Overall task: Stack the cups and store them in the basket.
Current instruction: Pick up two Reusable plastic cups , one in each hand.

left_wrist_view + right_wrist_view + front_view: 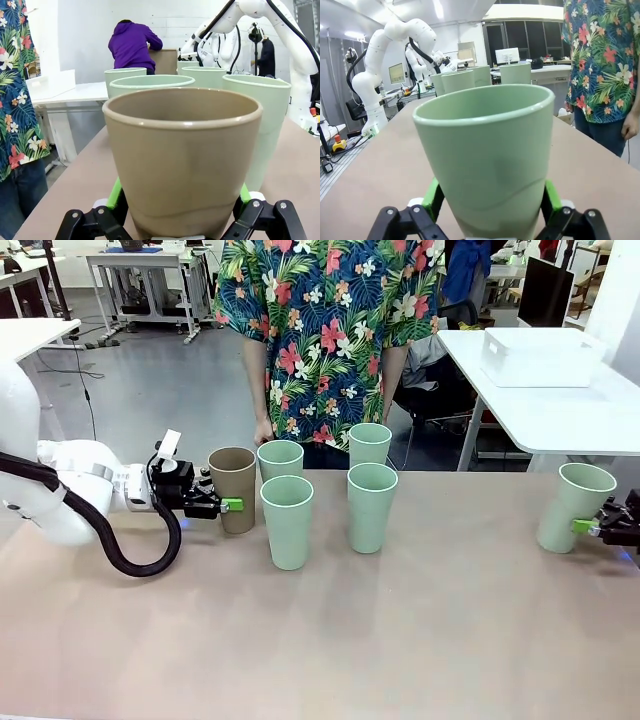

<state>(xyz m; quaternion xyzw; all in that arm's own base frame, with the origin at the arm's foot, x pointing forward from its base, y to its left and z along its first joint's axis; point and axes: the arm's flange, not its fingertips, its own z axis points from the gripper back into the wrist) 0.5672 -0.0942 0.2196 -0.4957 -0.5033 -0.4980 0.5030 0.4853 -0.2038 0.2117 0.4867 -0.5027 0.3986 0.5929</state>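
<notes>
Beige tabletop (420, 640), with a person in a floral shirt (330, 330) at the far edge. The left gripper (228, 504) clamps the upright tan-brown matte tumbler (236, 485), beside four pale mint green tumblers (371, 505) mid-table. The right gripper (592, 527) grips a fifth mint tumbler (577, 502), tilted and perhaps just lifted. The white rectangular plastic basket (540, 358) sits on the far white side table (560, 410).

Bright, even light falls from ceiling lights (439, 9). Shadows on the tabletop (400, 640) are faint and soft. The front view is sharp. The wrist views bulge at the edges, where the brown cup (182, 160) and green cup (487, 165) loom slightly soft. The far wall (85, 40) is washed out.
</notes>
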